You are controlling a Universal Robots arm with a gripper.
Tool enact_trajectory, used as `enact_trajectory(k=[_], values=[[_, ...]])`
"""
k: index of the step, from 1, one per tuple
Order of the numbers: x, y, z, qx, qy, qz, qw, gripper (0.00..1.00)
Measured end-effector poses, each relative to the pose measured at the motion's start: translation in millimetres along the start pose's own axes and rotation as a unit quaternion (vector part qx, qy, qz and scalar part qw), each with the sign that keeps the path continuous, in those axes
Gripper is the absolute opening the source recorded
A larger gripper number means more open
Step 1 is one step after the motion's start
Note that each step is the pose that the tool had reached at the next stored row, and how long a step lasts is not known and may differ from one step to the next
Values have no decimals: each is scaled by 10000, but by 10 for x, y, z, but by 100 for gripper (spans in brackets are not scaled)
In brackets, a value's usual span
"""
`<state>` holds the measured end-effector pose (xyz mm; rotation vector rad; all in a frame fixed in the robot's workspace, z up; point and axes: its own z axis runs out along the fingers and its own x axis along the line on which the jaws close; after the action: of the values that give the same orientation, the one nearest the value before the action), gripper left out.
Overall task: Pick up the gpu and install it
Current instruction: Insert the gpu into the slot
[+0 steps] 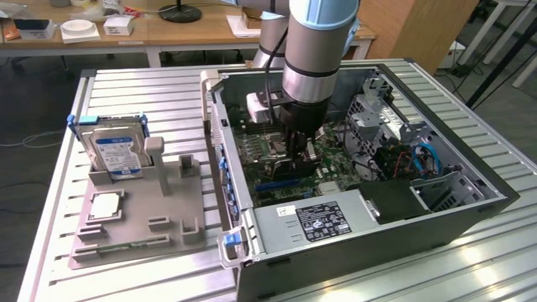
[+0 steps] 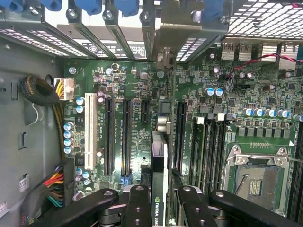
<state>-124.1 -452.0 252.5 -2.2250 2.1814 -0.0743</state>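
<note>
The open computer case is holding a green board full of long slots and a gray metal box. The gray tray beside it is holding a silver hard drive. The pincer is squeezing the thin, flat black gpu between its fingers, just over the board.

My fingers, matt black; the gpu, dull black; the motherboard, glossy green lacquer; the table, ribbed bare metal.
</note>
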Motion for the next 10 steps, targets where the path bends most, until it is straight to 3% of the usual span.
enact_trajectory(k=[5,8,10], values=[[-1,13,16,0,13,-1,10000,26],[-1,26,33,-1,45,-3,10000,26],[-1,26,34,-2,50,-4,10000,26]])
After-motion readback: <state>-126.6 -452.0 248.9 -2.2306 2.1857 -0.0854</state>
